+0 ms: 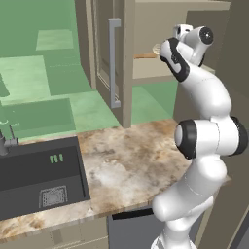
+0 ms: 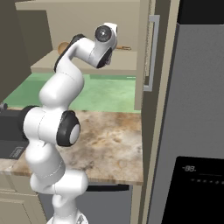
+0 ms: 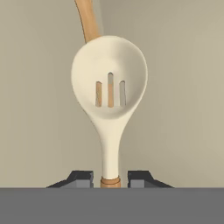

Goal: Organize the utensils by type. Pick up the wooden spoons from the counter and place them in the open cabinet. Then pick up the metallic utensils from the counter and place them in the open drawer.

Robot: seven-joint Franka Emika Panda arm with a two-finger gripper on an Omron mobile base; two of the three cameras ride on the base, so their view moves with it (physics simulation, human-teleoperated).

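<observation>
Gripping a pale slotted wooden spoon by its neck, gripper fingers closed on it, smooth oval bowl at twelve o'clock, orange-tan handle beyond, matte beige cabinet shelf beneath, marbled counter below.

White arm rising from beside the counter, elbow bent above its front edge, forearm reaching up and away from the counter toward the wall behind it. Wrist turned level, hand pointing away from the counter's front. Gripper with its two dark fingertips closed close together on the neck of a pale slotted spoon.
</observation>
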